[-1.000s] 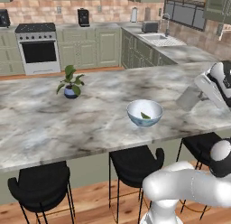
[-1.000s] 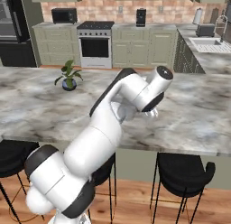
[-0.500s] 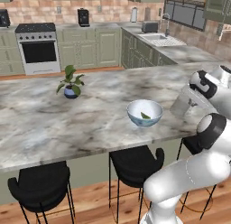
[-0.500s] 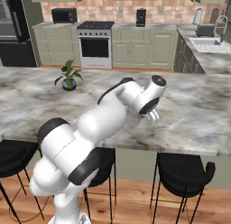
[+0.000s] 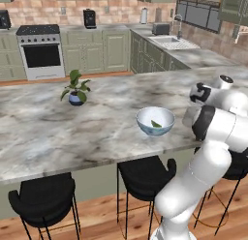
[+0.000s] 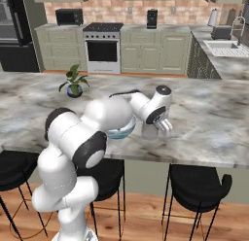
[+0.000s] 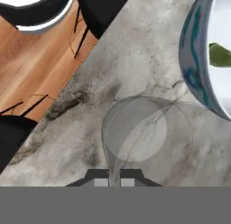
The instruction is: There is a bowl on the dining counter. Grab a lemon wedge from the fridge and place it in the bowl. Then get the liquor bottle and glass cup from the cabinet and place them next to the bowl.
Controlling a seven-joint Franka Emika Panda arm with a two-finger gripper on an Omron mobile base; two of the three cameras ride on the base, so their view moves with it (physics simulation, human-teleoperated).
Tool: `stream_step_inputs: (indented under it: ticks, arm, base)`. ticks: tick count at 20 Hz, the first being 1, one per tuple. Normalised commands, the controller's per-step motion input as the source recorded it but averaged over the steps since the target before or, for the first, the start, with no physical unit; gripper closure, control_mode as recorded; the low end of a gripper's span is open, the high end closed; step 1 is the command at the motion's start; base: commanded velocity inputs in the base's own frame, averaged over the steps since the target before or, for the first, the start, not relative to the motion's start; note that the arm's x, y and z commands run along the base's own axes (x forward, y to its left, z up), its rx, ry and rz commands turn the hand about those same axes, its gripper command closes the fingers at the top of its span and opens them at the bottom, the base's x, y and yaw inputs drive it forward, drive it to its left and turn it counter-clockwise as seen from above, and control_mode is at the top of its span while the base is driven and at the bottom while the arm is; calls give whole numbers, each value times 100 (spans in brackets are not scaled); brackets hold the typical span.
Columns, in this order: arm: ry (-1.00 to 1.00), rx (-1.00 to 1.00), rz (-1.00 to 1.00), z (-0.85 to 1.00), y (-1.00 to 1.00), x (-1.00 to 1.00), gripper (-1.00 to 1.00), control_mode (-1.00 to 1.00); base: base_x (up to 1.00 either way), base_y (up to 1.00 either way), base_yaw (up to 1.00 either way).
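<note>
My pincer (image 7: 114, 177): clamped on the rim of the glass cup (image 7: 135, 133) | glass cup: over the marble dining counter (image 5: 43, 132), just beside the bowl (image 5: 155, 121); touching the counter or not, I cannot tell | lemon wedge (image 5: 156, 123): inside the bowl | potted plant (image 5: 75, 87): well apart

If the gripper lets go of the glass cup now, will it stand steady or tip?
The glass cup looks wide and squat, so it probably stands steady on the counter. The gripper pinches only its thin rim, so it may slip or swing. Clear thin walls suggest it is fragile, and the bowl sits close by.
</note>
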Motion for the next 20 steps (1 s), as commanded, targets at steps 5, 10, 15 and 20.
stream_step_inputs:
  ticks: [5, 10, 15, 20]
  arm:
    - [3, -5, 0, -48, -15, 29, 100, -100]
    - [3, 0, 0, -37, -5, 18, 100, -100]
    - [0, 0, 0, -3, 0, 26, 100, -100]
    - [0, 0, 0, 0, 0, 44, -100, -100]
  base:
    - [0, 0, 0]
    - [0, 0, 0]
    - [0, 0, 0]
    - [0, 0, 0]
